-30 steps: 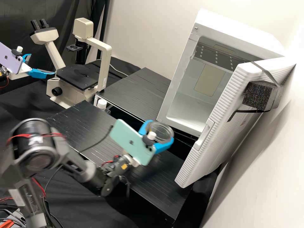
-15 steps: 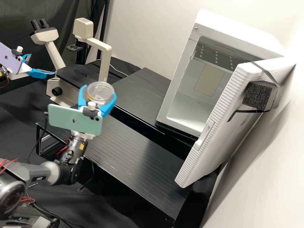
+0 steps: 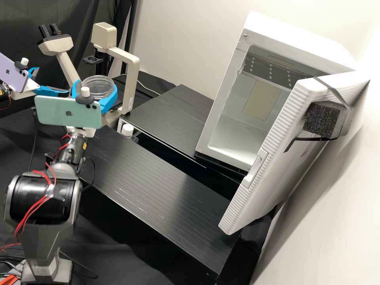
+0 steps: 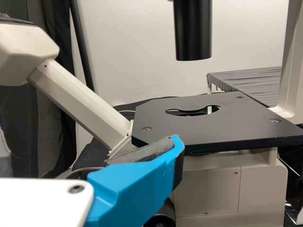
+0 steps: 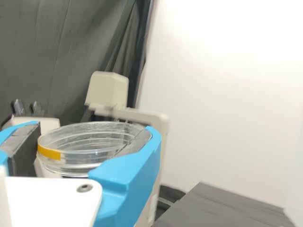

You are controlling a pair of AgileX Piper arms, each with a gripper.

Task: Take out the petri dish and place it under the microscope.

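My right gripper (image 3: pixel 95 88) is shut on the clear round petri dish (image 3: pixel 97 89), holding it level in front of the cream microscope (image 3: pixel 130 85); the dish and fingers hide much of the black stage. In the right wrist view, the gripper (image 5: pixel 93 135) has its two pads against the sides of the dish (image 5: pixel 78 158), which bears a yellow mark. At the left edge my left gripper (image 3: pixel 51 81) stands open and empty beside the microscope. In the left wrist view one finger of that gripper (image 4: pixel 135 182) shows near the stage (image 4: pixel 222 124), which has a keyhole-shaped opening.
The black lens tube (image 4: pixel 193 30) hangs above the stage. Black slatted platforms (image 3: pixel 158 174) run toward the white incubator (image 3: pixel 225 91), its door (image 3: pixel 273 146) swung wide. A white-capped bottle (image 3: pixel 127 130) stands between the platforms.
With the petri dish between its fingers, my right gripper has swung left from beside the incubator, across the platforms, to the microscope. The left gripper has stayed put.
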